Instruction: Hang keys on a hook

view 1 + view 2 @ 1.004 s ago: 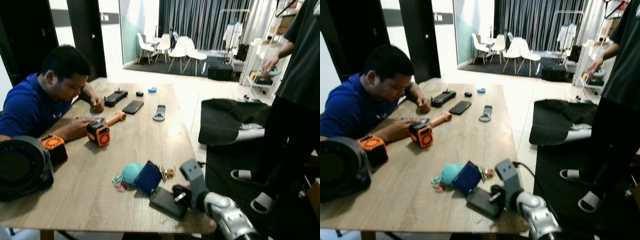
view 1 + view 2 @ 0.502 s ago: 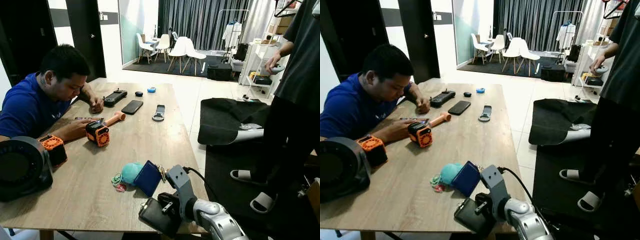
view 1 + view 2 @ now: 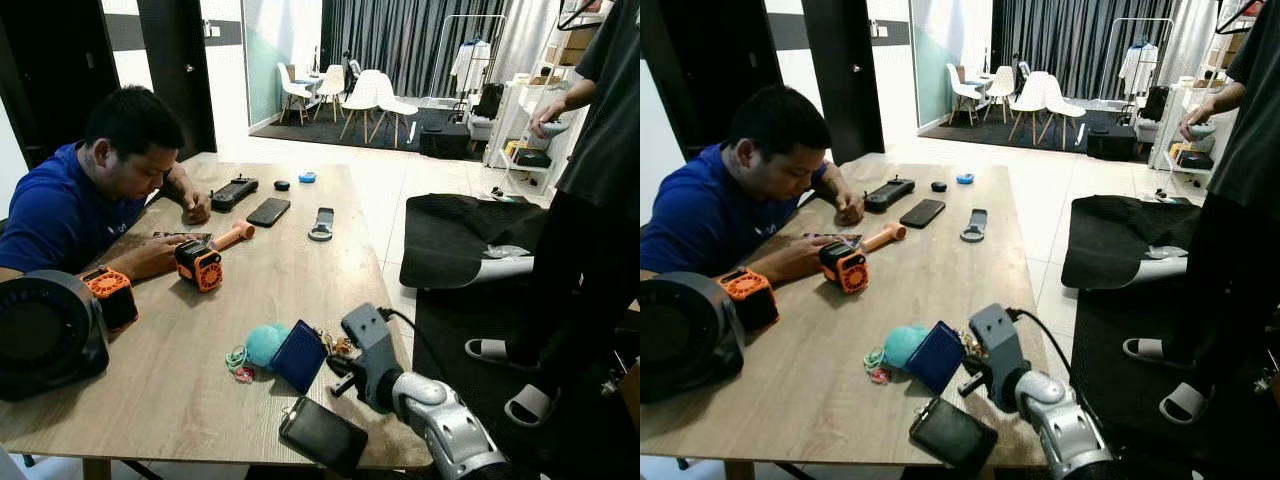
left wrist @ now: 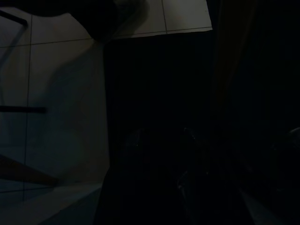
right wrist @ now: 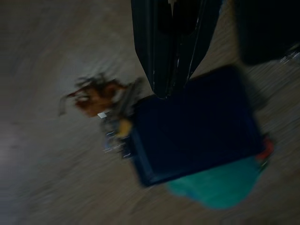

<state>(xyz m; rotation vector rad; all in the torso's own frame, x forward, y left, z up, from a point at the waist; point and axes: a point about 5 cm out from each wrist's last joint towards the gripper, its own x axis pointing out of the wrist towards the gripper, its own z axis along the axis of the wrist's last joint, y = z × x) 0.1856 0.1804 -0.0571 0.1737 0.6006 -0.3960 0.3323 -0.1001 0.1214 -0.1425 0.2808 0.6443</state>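
Pale wood-grain table [image 3: 290,280] spans the view, with a person in a blue shirt [image 3: 60,215] seated at its left side and a second person in dark clothes [image 3: 590,200] standing on the right. Large round black device [image 3: 45,335] at the near left edge; beside it a small orange-and-black cube [image 3: 110,297].

Right gripper [image 3: 338,372] (silver arm entering from bottom right) now hovers low over the table, just beside the dark blue flat pouch [image 3: 298,356]. In the right wrist view its two black fingers [image 5: 171,51] lie pressed together with nothing between them, tips over the pouch's edge. Half a second ago the same gripper sat nearer the table's front edge, against the black case [image 3: 322,437]; the case now lies apart from it, overhanging that near edge.

Small bunch of keys with a brownish fob [image 5: 101,101] lies flat on the wood, touching the pouch's right side, not grasped (wrist picture is motion-blurred). Teal round soft object [image 3: 263,345] sits against the pouch's left side, unchanged.

Left arm hangs idle; its wrist view is very dark, so I cannot tell how its fingers stand.
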